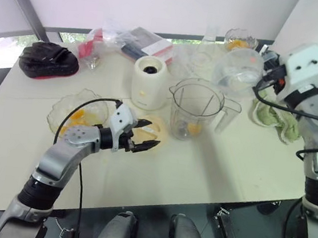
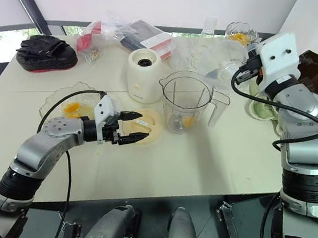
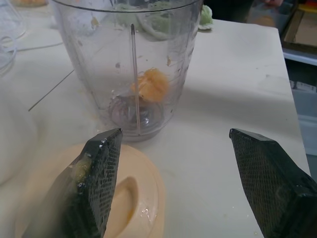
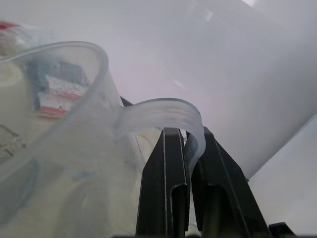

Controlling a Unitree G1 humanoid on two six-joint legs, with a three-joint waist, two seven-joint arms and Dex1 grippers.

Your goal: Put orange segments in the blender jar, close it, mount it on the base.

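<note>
The left gripper hung low over the table, its two black fingers with their cross-hatched pads spread wide and holding nothing. Just beneath the fingers lay the lid, a smooth cream plastic disc with a shallow hollow in it, flat on the table. Straight ahead of the fingertips, just past the lid's edge, stood the jar: clear, tapered plastic, upright and open-topped, with a handle on the side away from the gripper. One pulpy orange segment sat at its bottom by the blade hub. Behind the gripper's wrist was a wavy-rimmed glass dish with more segments in it. Beyond the lid, beside the jar, stood the base, a squat cream cylinder with a dark socket on top.

Farther off, the right gripper was raised, its fingers pinched tight on the thin curved handle of a translucent plastic jug. A crumpled green cloth lay under that arm.
</note>
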